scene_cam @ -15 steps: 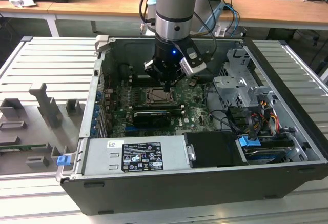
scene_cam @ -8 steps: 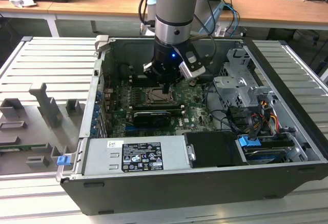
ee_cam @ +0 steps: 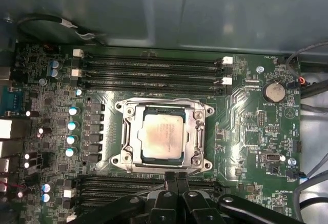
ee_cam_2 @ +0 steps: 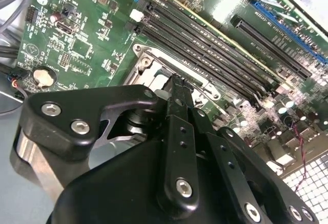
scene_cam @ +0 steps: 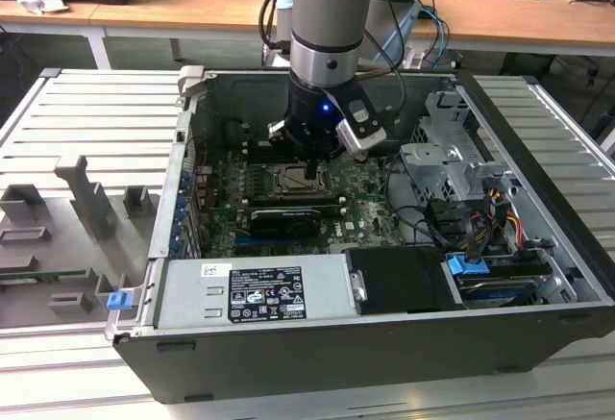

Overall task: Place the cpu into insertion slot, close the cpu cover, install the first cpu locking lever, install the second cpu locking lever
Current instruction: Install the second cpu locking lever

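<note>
**Chip seated, cover down, hand shut above the socket edge**

Nearest the exterior camera I see the computer case (scene_cam: pixel 317 362), lying open on the slatted table (scene_cam: pixel 86 112), its dark front wall toward the lens and a grey power supply box (scene_cam: pixel 255 290) along that near wall. Beyond it the green motherboard (scene_cam: pixel 365 210) covers the case floor. My arm (scene_cam: pixel 332 16) comes down from the far edge of the case, and the hand (scene_cam: pixel 312 156) sits low over the board, right above the socket.

In the first wrist view the hand (ee_cam: pixel 177 180) has its two black fingertips pressed together with no gap, holding nothing, and they hover at the rim of the insertion slot (ee_cam: pixel 163 134) on the side next to the lower memory slots. In the second wrist view the closed fingers (ee_cam_2: pixel 179 131) hide most of the socket; I can make out a corner of its metal frame only.

Inside the slot, the cpu (ee_cam: pixel 162 134) lies flat and square, pale tan face up. Around it the cpu cover (ee_cam: pixel 132 131) is folded down flat, framing the chip through its window. I cannot tell how the locking levers stand.
</note>
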`<state>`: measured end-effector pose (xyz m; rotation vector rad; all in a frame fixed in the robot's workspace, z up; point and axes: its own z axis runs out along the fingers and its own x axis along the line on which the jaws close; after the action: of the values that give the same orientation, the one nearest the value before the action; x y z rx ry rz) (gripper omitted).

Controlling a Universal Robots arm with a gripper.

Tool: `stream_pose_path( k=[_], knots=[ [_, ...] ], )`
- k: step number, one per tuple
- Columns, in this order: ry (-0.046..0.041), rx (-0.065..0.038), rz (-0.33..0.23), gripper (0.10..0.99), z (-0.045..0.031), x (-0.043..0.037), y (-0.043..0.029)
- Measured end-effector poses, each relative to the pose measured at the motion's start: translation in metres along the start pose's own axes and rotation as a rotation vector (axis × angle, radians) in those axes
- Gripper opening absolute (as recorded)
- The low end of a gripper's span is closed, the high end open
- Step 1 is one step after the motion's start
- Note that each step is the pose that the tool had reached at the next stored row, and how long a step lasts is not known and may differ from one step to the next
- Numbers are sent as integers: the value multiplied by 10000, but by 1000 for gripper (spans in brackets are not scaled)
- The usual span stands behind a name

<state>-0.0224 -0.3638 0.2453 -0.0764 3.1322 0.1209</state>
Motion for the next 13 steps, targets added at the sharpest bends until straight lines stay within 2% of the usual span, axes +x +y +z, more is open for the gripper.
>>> stream_pose_path(
  k=[13],
  knots=[
    [6, -1, -69, 106, 0, 8, -37]
  ],
)
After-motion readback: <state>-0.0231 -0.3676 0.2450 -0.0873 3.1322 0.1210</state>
